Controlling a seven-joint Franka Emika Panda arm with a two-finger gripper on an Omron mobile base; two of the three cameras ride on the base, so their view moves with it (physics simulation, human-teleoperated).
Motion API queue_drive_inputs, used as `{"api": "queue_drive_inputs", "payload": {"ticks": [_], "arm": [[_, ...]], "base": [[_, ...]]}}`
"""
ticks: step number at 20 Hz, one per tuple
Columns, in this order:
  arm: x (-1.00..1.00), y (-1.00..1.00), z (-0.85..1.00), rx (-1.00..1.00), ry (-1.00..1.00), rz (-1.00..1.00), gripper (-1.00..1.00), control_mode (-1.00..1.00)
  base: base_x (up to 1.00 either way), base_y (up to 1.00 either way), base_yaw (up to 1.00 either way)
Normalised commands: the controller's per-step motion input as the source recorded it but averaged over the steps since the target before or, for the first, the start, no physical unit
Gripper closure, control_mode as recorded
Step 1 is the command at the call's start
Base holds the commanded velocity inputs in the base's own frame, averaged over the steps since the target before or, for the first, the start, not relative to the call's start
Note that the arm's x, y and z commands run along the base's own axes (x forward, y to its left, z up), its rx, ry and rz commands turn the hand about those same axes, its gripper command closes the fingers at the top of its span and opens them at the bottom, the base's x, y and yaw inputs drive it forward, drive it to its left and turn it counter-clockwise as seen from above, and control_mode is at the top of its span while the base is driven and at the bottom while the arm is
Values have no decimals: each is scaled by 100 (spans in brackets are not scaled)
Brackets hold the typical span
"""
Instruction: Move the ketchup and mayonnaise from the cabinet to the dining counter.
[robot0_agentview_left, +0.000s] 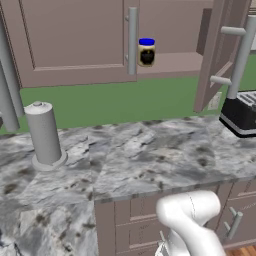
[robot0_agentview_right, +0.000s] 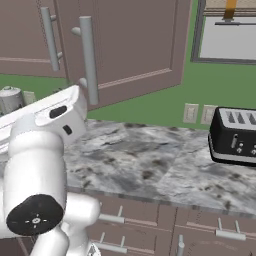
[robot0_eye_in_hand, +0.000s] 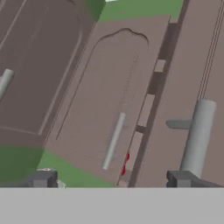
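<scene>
While the mayonnaise (robot0_agentview_left: 146, 51) stands upright on the inner shelf of the cabinet (robot0_agentview_left: 75, 45), just right of a closed door's bar handle (robot0_agentview_left: 132, 40), a sliver of the red ketchup (robot0_eye_in_hand: 126, 162) shows through the door gap in the hand view. The gripper (robot0_eye_in_hand: 111, 179) is spread wide, holding nothing. A toaster (robot0_agentview_left: 241, 114) and paper-towel holder (robot0_agentview_left: 45, 135) sit on the marbled worktop (robot0_agentview_left: 140, 155) below.

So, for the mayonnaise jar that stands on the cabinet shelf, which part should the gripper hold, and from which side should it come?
Probably the dark body of the mayonnaise, just under its blue lid, coming level from the front through the open side of the cabinet. The jar stands upright near the shelf's front edge, beside a closed door's handle. The open gripper looks wide enough for it.
</scene>
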Motion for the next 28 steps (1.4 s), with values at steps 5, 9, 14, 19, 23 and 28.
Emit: {"api": "queue_drive_inputs", "payload": {"ticks": [5, 9, 14, 19, 23, 28], "arm": [[31, 99, -21, -19, 0, -53, -100, -100], [98, 68, -46, -23, 0, -57, -100, -100], [97, 21, -40, -19, 0, -46, -100, -100], [84, 5, -34, -14, 6, -41, -100, -100], [100, -12, -24, -12, 17, -39, -100, -100], [34, -52, -3, -5, 12, -36, -100, -100]], "base": [[0, 0, 0], [0, 0, 0], [0, 0, 0], [0, 0, 0], [0, 0, 0], [0, 0, 0]]}}
